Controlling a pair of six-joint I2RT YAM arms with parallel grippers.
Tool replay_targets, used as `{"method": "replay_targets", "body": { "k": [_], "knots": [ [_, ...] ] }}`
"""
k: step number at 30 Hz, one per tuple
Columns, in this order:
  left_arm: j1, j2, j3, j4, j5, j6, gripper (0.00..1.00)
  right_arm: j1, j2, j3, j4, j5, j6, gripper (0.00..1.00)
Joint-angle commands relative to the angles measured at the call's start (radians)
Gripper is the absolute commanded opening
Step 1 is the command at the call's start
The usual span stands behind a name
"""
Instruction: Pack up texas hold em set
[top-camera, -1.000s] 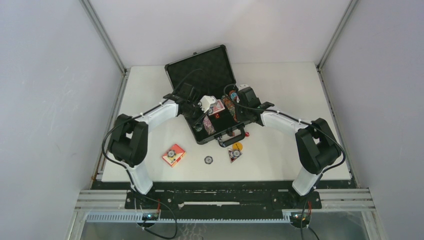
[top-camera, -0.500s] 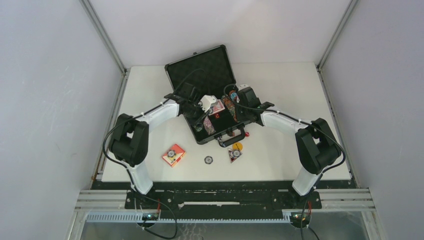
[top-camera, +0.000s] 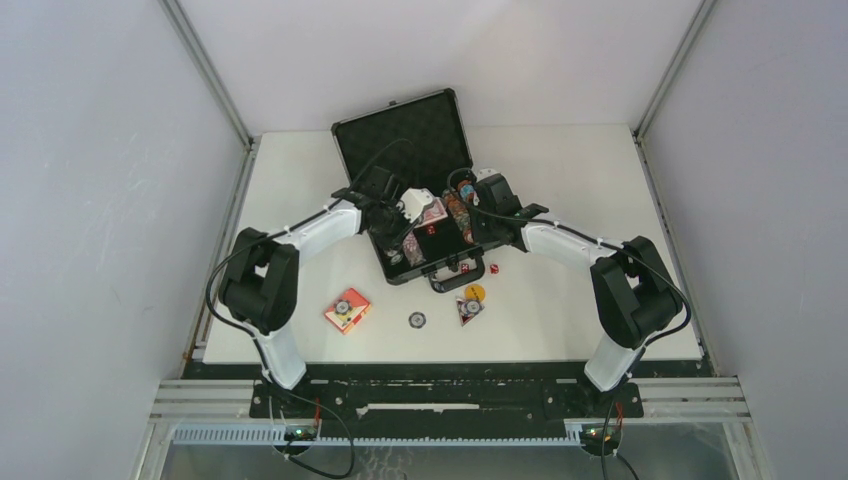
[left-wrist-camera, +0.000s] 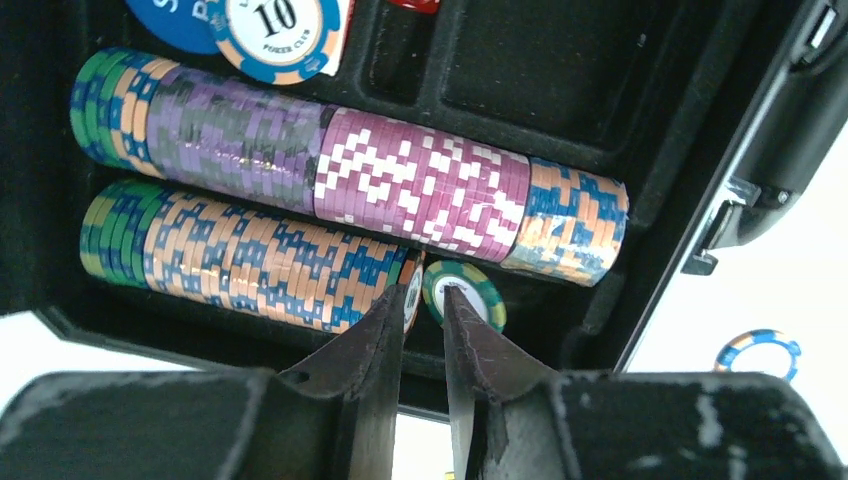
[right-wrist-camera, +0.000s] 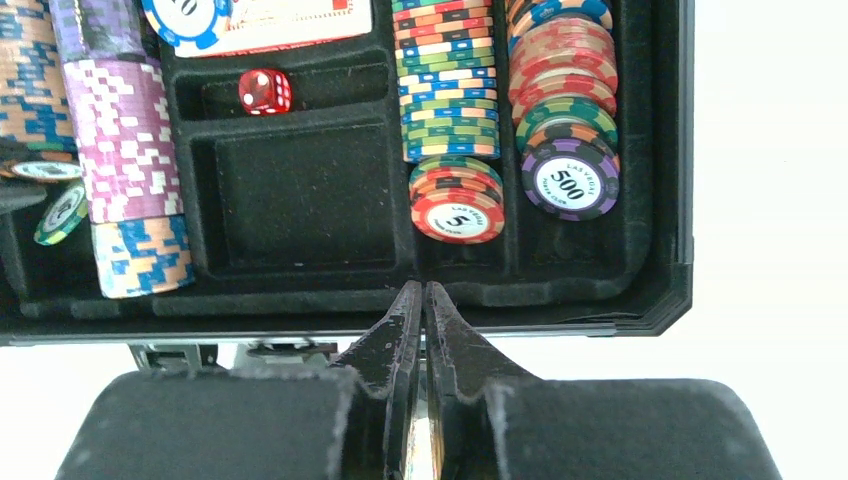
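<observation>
White bench fills the walled booth, and midway between the two arms sits the open black case, its foam-lined lid tilted back toward the far wall. Compared with a second ago, we see the case's near end and its handle shifted toward the left arm. A red die now lies on the bench just right of the handle, where it showed only in part before.

The left gripper has widened slightly. Its jaws stand a little apart at the end of the front chip row, with the edge of one chip in the gap at their tips; we cannot tell whether they pinch it. A green-rimmed chip leans just beside them. The right gripper hovers at the case's near wall, jaws closed together on nothing we can see. Both wrists hang over the tray and hide part of it from above.

Near the handle lie a yellow button and a red-and-white piece. Farther left lie a loose chip and a red card box.

Inside the case, chips stand on edge in rows of purple, pink, green and blue-orange. A second die sits in a small pocket, and a "5" chip and a "500" chip face the near wall.
</observation>
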Motion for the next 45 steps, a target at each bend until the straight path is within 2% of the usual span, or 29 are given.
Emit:
{"method": "replay_targets", "body": {
  "k": [1,11,19,22,25,26,28,29,30,31,34,38,40,45],
  "knots": [
    [0.029,-0.003,-0.018,0.026,-0.227,0.004,0.27,0.005,-0.018,0.013,0.027,-0.005,-0.016,0.11],
    [0.023,-0.112,-0.066,0.117,-0.15,-0.013,0.27,0.021,-0.041,0.015,0.039,-0.017,-0.023,0.11],
    [0.003,-0.323,-0.195,0.334,-0.122,-0.067,0.27,0.052,-0.074,0.021,0.082,-0.054,-0.029,0.11],
    [0.0,-0.419,-0.293,0.492,-0.179,-0.152,0.27,0.085,-0.039,0.076,0.072,-0.068,-0.037,0.1],
    [0.004,-0.503,-0.387,0.667,-0.335,-0.269,0.3,0.144,0.039,0.195,0.028,-0.054,-0.055,0.06],
    [0.007,-0.523,-0.405,0.698,-0.407,-0.317,0.32,0.167,0.072,0.239,0.017,-0.053,-0.061,0.04],
    [0.02,-0.545,-0.436,0.719,-0.546,-0.417,0.42,0.213,0.148,0.34,-0.018,-0.059,-0.069,0.0],
    [0.034,-0.548,-0.444,0.707,-0.605,-0.469,0.5,0.231,0.185,0.391,-0.037,-0.063,-0.07,0.0],
    [0.051,-0.552,-0.453,0.683,-0.659,-0.538,0.63,0.246,0.225,0.454,-0.054,-0.066,-0.071,0.0],
    [0.076,-0.555,-0.465,0.657,-0.694,-0.606,0.71,0.26,0.26,0.494,-0.06,-0.075,-0.071,0.0],
    [0.157,-0.583,-0.539,0.634,-0.69,-0.759,0.84,0.285,0.35,0.586,-0.076,-0.107,-0.065,0.0],
    [0.228,-0.646,-0.66,0.688,-0.659,-0.856,0.88,0.298,0.407,0.632,-0.093,-0.112,-0.064,0.0],
    [0.242,-0.655,-0.672,0.685,-0.681,-0.872,0.89,0.299,0.418,0.629,-0.099,-0.115,-0.063,0.0],
    [0.287,-0.65,-0.662,0.701,-0.604,-0.919,0.91,0.313,0.424,0.588,-0.113,-0.106,-0.056,0.0]
  ]
}}
